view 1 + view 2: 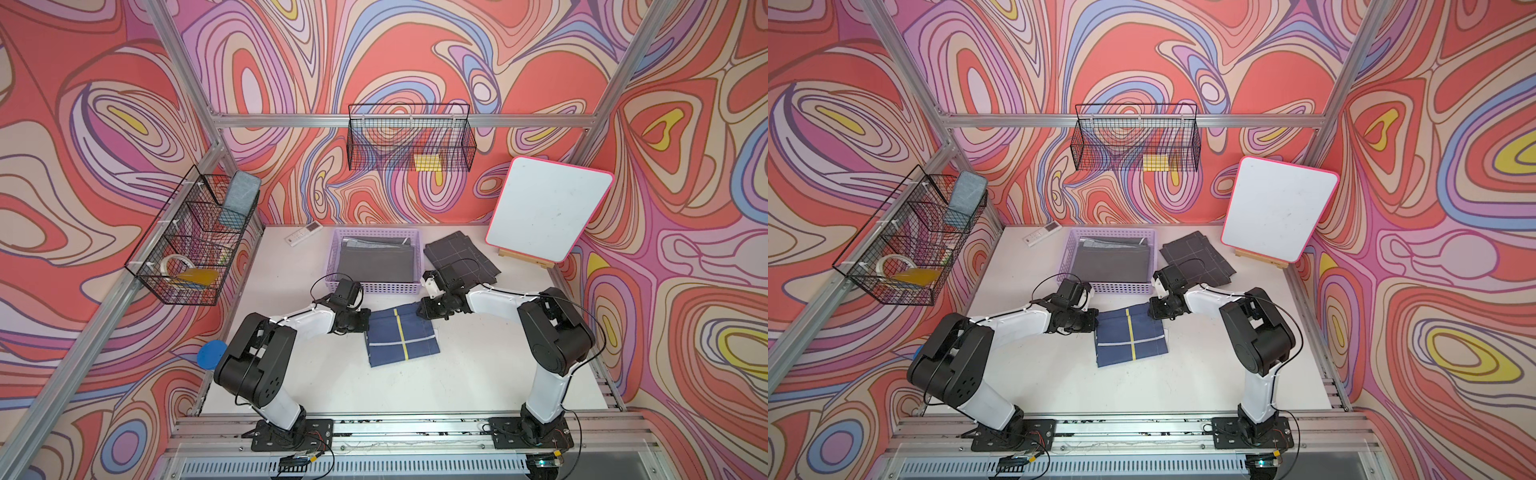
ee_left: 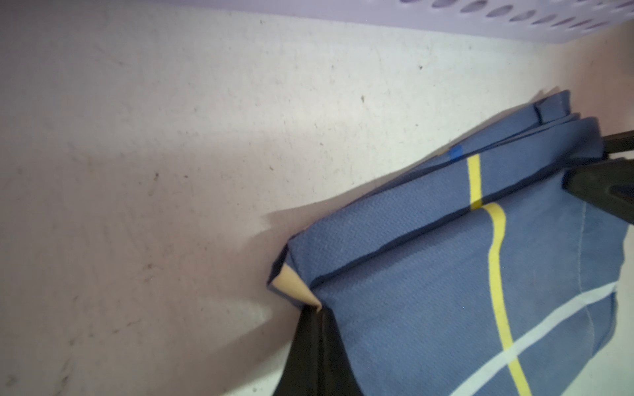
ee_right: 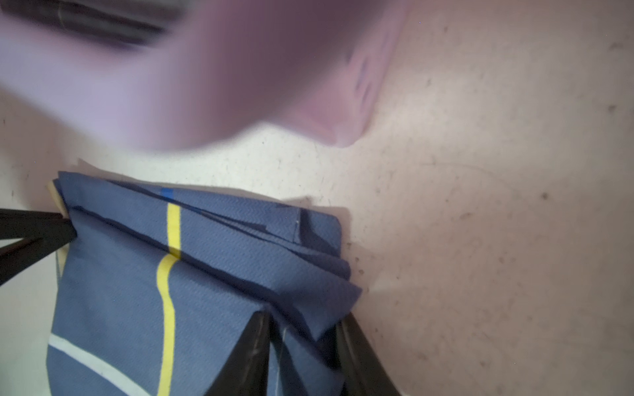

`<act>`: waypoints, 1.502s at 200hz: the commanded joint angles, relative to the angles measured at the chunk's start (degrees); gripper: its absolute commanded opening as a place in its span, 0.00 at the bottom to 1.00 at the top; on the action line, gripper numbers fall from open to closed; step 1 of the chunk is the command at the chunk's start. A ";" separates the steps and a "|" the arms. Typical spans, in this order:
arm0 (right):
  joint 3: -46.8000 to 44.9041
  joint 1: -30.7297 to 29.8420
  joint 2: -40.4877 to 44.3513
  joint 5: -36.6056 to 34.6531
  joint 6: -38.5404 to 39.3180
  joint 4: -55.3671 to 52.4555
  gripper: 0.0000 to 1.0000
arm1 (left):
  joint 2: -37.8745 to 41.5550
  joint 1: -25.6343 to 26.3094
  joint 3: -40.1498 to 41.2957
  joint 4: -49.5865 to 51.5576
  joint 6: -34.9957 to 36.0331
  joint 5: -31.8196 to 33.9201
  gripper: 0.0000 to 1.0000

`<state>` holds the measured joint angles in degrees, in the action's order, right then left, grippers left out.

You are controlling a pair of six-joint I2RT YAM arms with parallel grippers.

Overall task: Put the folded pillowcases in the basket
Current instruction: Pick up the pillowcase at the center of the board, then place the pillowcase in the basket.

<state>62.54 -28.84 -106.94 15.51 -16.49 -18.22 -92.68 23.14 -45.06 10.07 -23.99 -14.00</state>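
The folded pillowcase point(image 1: 401, 336) point(image 1: 1129, 336) is blue with a yellow and a white stripe. It lies on the white table just in front of the lilac basket point(image 1: 374, 286) point(image 1: 1121, 286). My left gripper point(image 1: 365, 324) point(image 2: 317, 310) is shut on its far left corner. My right gripper point(image 1: 422, 309) point(image 3: 303, 317) straddles the far right corner. Its fingers stand a little apart with the cloth layers point(image 3: 206, 274) between them. The basket wall point(image 2: 514, 17) shows close behind the cloth point(image 2: 446, 274).
A dark grey cloth point(image 1: 376, 262) lies inside the basket. Another dark gridded cloth point(image 1: 461, 257) lies to its right, below a leaning whiteboard point(image 1: 548, 208). A remote point(image 1: 301, 235) sits at the back. Black wire baskets point(image 1: 191, 245) point(image 1: 411, 141) hang on the walls.
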 commanded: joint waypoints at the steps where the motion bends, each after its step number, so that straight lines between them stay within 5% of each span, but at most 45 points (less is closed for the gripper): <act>1: -0.93 0.14 -1.52 1.72 -0.43 -0.81 0.23 | -0.83 -0.47 -0.82 0.13 0.31 -0.84 0.00; 38: -1.20 0.19 -1.05 1.95 -0.85 -0.18 0.00 | -0.59 -0.46 -0.60 -0.22 0.03 -0.81 0.00; 185: -8.14 0.10 18.60 -1.06 -5.00 5.27 0.00 | 16.05 -0.48 1.06 3.38 -1.31 2.58 0.00; 236: -5.04 0.09 21.60 -3.45 -6.93 6.66 0.00 | 18.15 -1.63 -7.48 10.16 0.89 4.56 0.00; 300: 5.33 0.10 14.64 -5.79 -9.49 9.78 0.00 | 12.40 -6.25 -22.42 14.33 4.92 2.66 0.00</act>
<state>64.18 -28.93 -88.92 12.23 -24.34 -10.98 -77.17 18.37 -63.09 20.88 -22.04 -11.55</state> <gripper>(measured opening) 0.046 0.050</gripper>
